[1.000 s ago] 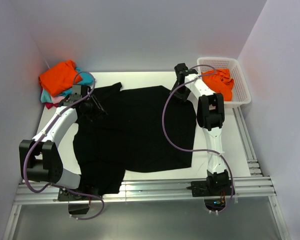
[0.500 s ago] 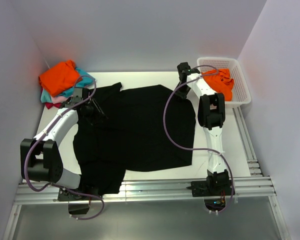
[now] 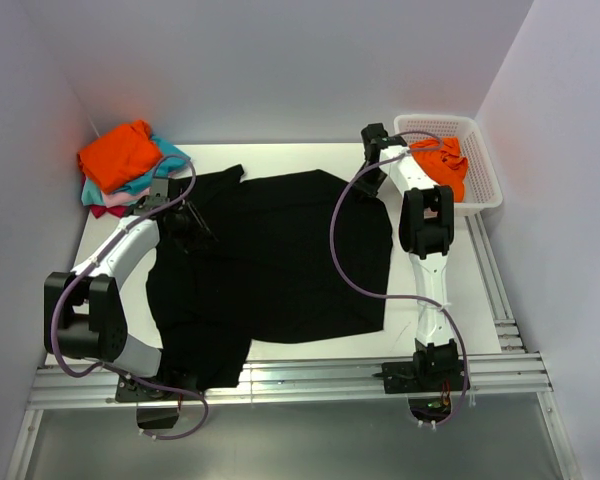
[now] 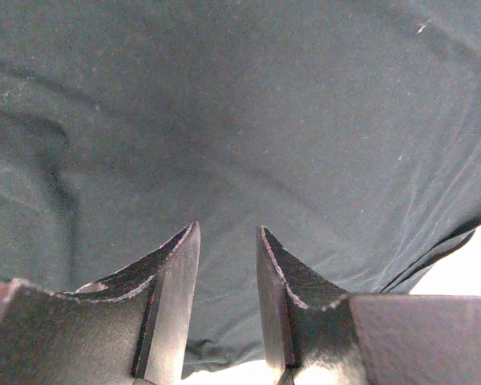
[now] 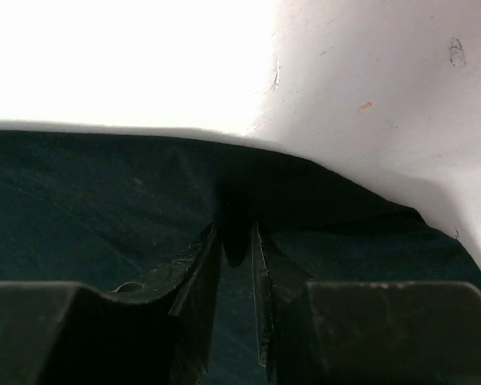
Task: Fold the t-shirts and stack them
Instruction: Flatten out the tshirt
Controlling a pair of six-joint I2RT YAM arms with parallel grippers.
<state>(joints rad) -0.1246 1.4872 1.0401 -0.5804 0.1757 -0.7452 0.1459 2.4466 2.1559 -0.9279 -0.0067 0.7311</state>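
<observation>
A large black t-shirt (image 3: 280, 260) lies spread flat on the white table (image 3: 440, 300). My left gripper (image 3: 187, 222) hovers over its left shoulder near the sleeve. In the left wrist view the gripper (image 4: 227, 228) is open, with black cloth (image 4: 264, 104) below and between the fingers. My right gripper (image 3: 365, 184) is at the shirt's far right corner. In the right wrist view it (image 5: 235, 228) is closing on a fold of the black cloth (image 5: 80, 192) at its edge. A folded orange shirt (image 3: 118, 152) tops a stack with teal (image 3: 166, 155) and pink (image 3: 100, 203) at the far left.
A white lattice basket (image 3: 485, 160) stands at the far right with a crumpled orange shirt (image 3: 442, 165) in it. Grey walls close in the table on three sides. A metal rail (image 3: 300, 378) runs along the near edge by the arm bases.
My right gripper has moved a little toward the far right, closing on the shirt's corner. The left arm has lowered slightly over the left shoulder. The shirt has barely moved.
</observation>
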